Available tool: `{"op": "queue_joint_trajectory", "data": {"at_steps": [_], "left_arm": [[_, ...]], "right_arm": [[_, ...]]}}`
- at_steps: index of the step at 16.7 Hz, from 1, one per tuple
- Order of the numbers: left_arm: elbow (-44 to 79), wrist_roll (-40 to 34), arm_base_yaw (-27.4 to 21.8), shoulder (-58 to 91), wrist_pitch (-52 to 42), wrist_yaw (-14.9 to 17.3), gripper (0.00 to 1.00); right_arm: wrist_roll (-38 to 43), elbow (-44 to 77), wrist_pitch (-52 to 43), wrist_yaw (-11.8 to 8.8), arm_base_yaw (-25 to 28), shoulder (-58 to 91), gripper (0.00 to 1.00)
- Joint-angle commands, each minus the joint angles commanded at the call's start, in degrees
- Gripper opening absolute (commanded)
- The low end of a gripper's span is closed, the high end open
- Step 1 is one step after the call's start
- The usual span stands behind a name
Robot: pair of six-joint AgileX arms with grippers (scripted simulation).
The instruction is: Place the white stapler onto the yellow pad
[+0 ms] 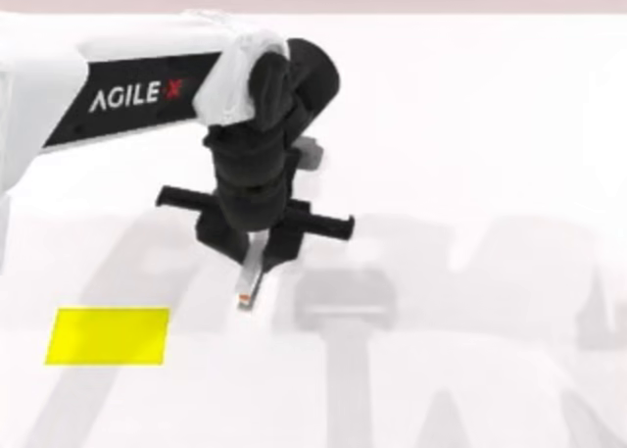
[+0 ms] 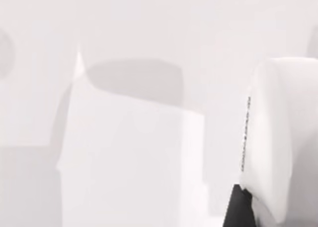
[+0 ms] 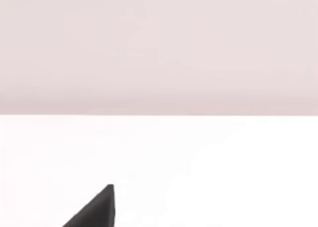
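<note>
Clearly held: white stapler [image 1: 249,283] pinched betw. the jaws of the left gripper [image 1: 257,257], only its lower part showing below the black fingers. Slim, elongated bar, white on top, grey along one side, tiny orange-red mark at the free end nearest the bottom edge of the top view. Tilted slightly, long axis running roughly top-to-bottom in that view, far end hidden under the gripper body. Shorter than the pad is wide. Whether touching the table [image 1: 470,154] or lifted off it: can't tell from above.

Yellow pad [image 1: 108,335] flat on the table, lower left in the top view, bright plain rectangle, thin as a sheet, no markings. Well apart from the stapler, to its left and a bit lower.

Left arm [image 1: 127,90] reaching in from the top view's left, white shell w/ black panel lettered AGILE X, black wrist pointing down over the table's middle. Pale grey shadows just right of the stapler and across the lower table.

Left wrist view: white shapes and grey shadow, stapler large at the right edge, black finger tip against it. Right wrist view: bare white table, pinkish backdrop, one dark finger tip [image 3: 97,209] at the edge; jaw state there can't be told.
</note>
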Motion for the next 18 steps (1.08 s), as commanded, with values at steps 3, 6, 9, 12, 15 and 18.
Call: {"op": "queue_joint_trajectory", "data": {"at_steps": [3,6,9,12,15,18], "left_arm": [[5.39,-0.17,0.41,-2.06,-8.45,0.00,0.00],[9.18,-0.24,0.76,-3.88,-13.40,0.06,0.00],[9.57,-0.23,0.81,-4.15,-13.85,0.07,0.00],[9.28,-0.88,0.64,-4.06,-13.73,0.04,0.00],[8.00,-6.38,1.81,-5.00,-13.73,0.02,0.00],[4.77,-17.36,4.34,-7.48,-13.31,0.01,0.00]], "right_arm": [[0.00,0.00,0.00,0.00,0.00,0.00,1.00],[0.00,0.00,0.00,0.00,0.00,0.00,1.00],[0.00,0.00,0.00,0.00,0.00,0.00,1.00],[0.00,0.00,0.00,0.00,0.00,0.00,1.00],[0.00,0.00,0.00,0.00,0.00,0.00,1.00],[0.00,0.00,0.00,0.00,0.00,0.00,1.00]]}}
